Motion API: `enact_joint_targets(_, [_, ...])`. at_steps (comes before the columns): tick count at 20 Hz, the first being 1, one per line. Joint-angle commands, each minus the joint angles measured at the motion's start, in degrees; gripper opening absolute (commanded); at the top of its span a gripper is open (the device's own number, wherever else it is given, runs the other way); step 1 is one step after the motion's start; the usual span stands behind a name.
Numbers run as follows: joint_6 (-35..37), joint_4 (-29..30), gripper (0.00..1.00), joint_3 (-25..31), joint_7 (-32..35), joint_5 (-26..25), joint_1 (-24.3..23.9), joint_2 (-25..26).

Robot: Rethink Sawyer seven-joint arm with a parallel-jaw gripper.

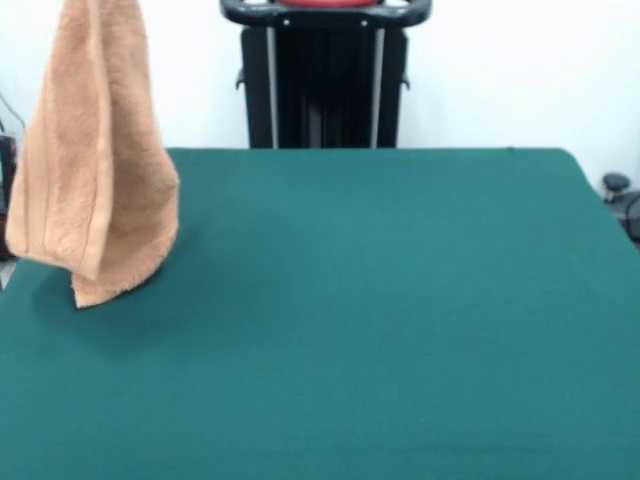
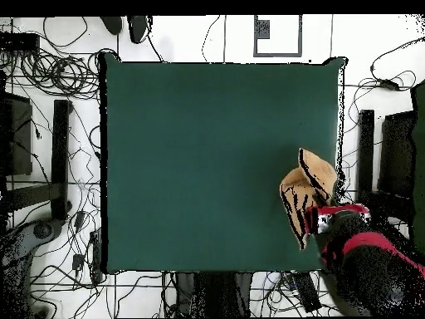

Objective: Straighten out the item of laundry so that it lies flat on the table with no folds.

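The item of laundry (image 1: 95,170), a light orange-tan terry towel, hangs in long vertical folds at the left of the front view, and its top runs out of the picture. Its lowest corner sits at or just above the green table (image 1: 380,300) near the left edge; I cannot tell whether it touches. From overhead, the towel (image 2: 307,187) shows as a bunched shape near the table's (image 2: 207,166) right edge. It hangs from my gripper (image 2: 325,218) at the end of the red and black arm. The gripper is shut on the towel's top, with its fingers hidden by the wrist.
The black pedestal (image 1: 322,75) stands behind the table's far edge. Loose cables (image 2: 50,75) and black stands (image 2: 60,158) lie on the floor round the table. A small black object (image 1: 615,185) sits off the table's right corner.
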Motion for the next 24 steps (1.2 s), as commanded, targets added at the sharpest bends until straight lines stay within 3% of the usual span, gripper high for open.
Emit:
enact_joint_targets(1, [-3.67, 15.93, 0.0, -11.16, 20.72, 9.22, 11.02, -11.49])
enact_joint_targets(5, [-1.17, 18.05, 0.0, -17.69, 21.1, 15.55, 17.97, -14.71])
enact_joint_targets(8, [0.41, 19.0, 0.0, -21.88, 25.25, 19.02, 24.38, -16.24])
enact_joint_targets(11, [1.87, 17.9, 0.0, -22.85, 33.5, 17.25, 28.75, -17.03])
enact_joint_targets(16, [6.14, 14.88, 0.0, -19.33, 52.81, 11.33, 34.34, -19.75])
enact_joint_targets(18, [8.17, 14.05, 0.0, -19.19, 56.37, 10.46, 35.69, -20.67])
enact_joint_targets(21, [10.92, 12.79, 0.0, -20.98, 55.26, 10.45, 36.64, -21.49])
enact_joint_targets(23, [9.69, 12.42, 0.0, -23.91, 48.52, 10.26, 35.51, -20.05])
enact_joint_targets(24, [6.31, 12.73, 0.0, -26.02, 40.35, 10.74, 33.08, -17.24])
